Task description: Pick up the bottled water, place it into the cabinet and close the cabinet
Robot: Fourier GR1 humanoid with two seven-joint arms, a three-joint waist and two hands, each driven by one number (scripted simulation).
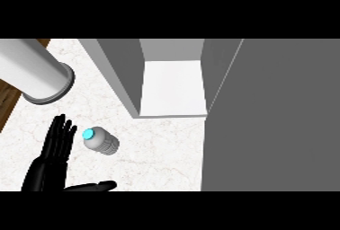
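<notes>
The water bottle (101,141) is a small clear bottle with a cyan cap, and it sits on the white marble counter (159,152). My left hand (56,143) is just to its left, open, with fingers straight and pointing away from me. Its thumb (93,185) sticks out to the right below the bottle. Nothing is held in the hand. Behind the bottle, the grey cabinet (119,72) is open, showing a white inner floor (172,87). Its door (279,117) fills the right side of the view. My right hand does not show.
A pale grey cylinder (36,69) slants in from the top left, ending in a ringed cap above the hand. A strip of wooden floor (10,96) marks the counter's left edge. Bare counter lies between the bottle and the cabinet's opening.
</notes>
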